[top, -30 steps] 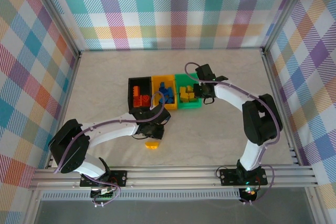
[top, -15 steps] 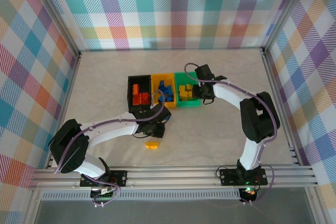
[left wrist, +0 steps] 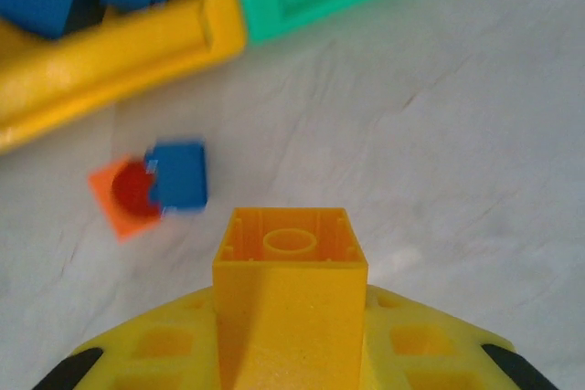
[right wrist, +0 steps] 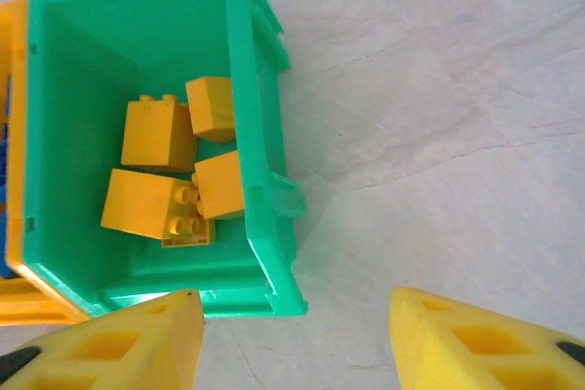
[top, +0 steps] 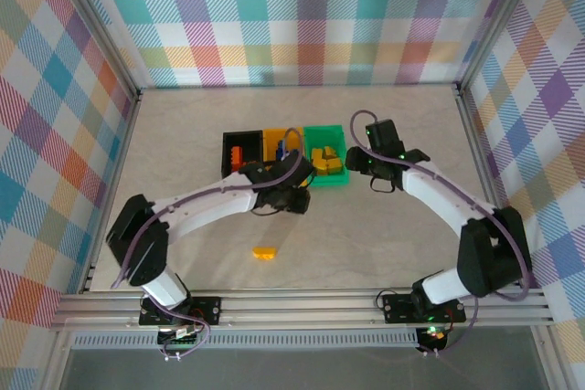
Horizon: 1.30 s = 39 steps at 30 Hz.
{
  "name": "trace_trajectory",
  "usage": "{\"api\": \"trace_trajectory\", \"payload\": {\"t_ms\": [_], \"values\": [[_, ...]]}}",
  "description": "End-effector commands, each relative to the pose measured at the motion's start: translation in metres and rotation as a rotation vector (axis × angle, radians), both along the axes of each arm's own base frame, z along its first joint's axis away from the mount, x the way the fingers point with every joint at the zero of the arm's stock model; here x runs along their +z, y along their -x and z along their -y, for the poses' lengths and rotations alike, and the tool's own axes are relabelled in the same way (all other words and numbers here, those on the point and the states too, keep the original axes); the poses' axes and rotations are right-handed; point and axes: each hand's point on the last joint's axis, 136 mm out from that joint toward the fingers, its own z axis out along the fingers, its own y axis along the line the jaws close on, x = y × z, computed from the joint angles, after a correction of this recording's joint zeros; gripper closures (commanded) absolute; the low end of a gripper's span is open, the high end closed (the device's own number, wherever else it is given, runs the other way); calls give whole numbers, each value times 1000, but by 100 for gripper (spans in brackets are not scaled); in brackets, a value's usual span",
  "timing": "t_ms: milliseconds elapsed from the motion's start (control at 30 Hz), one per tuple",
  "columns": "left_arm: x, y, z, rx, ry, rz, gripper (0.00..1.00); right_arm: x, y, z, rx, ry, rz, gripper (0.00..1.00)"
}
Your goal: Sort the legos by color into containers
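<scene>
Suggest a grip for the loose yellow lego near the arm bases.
I'd come straight down on the yellow lego and pinch across its short width, on the near and far faces. It lies flat on the table, wider left-right, with nothing beside it.

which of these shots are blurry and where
Left wrist: the loose blue brick and orange brick on the table are motion-smeared and the yellow bin rim is soft, but the gripped yellow brick is crisp. Right wrist: sharp on the yellow bricks in the green bin. Top external: evenly lit, sharp.
</scene>
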Motion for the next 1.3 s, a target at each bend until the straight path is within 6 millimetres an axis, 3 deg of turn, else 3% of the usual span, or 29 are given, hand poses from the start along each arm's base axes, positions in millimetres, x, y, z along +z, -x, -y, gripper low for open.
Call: {"api": "trace_trajectory", "payload": {"t_ms": [0,233,400,567,633,733,833,900,1100,1267], "values": [[18,-45,18,-1,35,51,100,-6,16,3,-5,-24,-17,43],[26,-132,50,48,37,98,100,-18,42,14,2,-10,-40,43],[17,-163,65,62,-12,95,98,-23,50,16,5,-11,-49,42],[22,-173,67,71,-14,104,31,-21,51,15,16,-17,-46,41],[29,-169,66,72,-2,103,19,-19,51,14,23,-21,-44,40],[46,-155,61,71,44,104,14,-17,51,11,36,-28,-40,40],[55,-119,51,55,103,108,5,-19,51,10,48,-24,-44,40],[50,-83,36,41,105,86,1,-21,52,10,53,-22,-46,40],[5,26,-28,25,21,-46,0,-29,53,8,60,-30,-60,40],[-31,93,-69,24,-39,-157,0,-35,51,5,61,-40,-71,40]]}}
